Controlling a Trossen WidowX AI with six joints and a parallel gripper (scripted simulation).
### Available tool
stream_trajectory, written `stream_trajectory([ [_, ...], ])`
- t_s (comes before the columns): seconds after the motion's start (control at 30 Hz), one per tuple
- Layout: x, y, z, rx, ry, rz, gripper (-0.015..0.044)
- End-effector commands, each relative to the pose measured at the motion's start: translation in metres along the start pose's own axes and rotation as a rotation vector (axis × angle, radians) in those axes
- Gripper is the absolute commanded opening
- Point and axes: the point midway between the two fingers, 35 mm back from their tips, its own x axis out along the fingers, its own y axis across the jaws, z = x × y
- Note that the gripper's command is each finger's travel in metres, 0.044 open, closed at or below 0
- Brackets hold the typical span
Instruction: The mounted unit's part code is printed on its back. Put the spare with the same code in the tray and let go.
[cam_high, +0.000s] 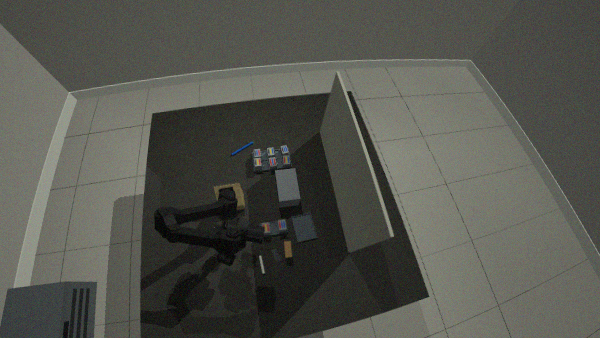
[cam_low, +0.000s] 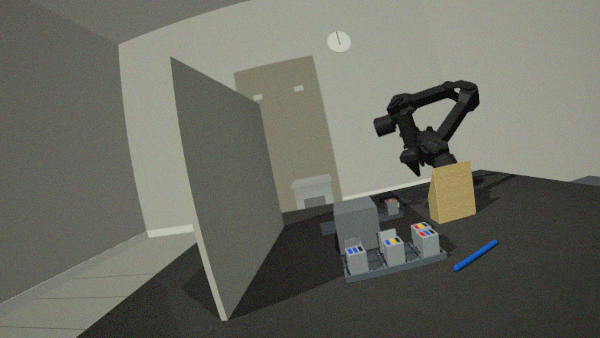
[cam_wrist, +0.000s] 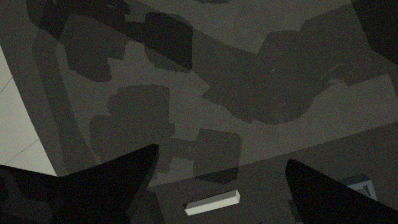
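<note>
My gripper (cam_low: 416, 169) (cam_wrist: 222, 158) is open, its black fingers wide apart with nothing between them, raised well above the table. A rack (cam_high: 263, 170) (cam_low: 372, 273) holds several pale grey units with coloured bar labels on top, among them a blue-labelled unit (cam_high: 285, 149) (cam_low: 356, 261) and a yellow-and-blue one (cam_high: 270, 151) (cam_low: 393, 251). Two more coloured labels (cam_high: 282, 225) show beside the arm; one such unit (cam_low: 392, 207) stands behind the grey box. A flat slate panel (cam_high: 305, 228) (cam_low: 327, 228) may be the tray. No printed back code is readable. I cannot tell which unit is mounted.
A tall grey box (cam_high: 287, 185) (cam_low: 356, 220) stands between the two groups. A large upright panel (cam_high: 350, 165) (cam_low: 225, 175) is beyond. Also present are a wooden wedge (cam_high: 240, 196) (cam_low: 454, 192), blue stick (cam_high: 242, 148) (cam_low: 475, 255), orange block (cam_high: 287, 248) and white bar (cam_high: 261, 264) (cam_wrist: 212, 203).
</note>
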Motion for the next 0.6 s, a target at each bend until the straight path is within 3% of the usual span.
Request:
stream_trajectory([
  [0.0,0.000,0.000,0.000,0.000,0.000,0.000,0.0426],
  [0.23,-0.003,-0.006,-0.010,0.035,0.018,-0.036,0.0440],
  [0.57,-0.041,-0.043,-0.093,0.567,0.024,-0.196,0.0440],
])
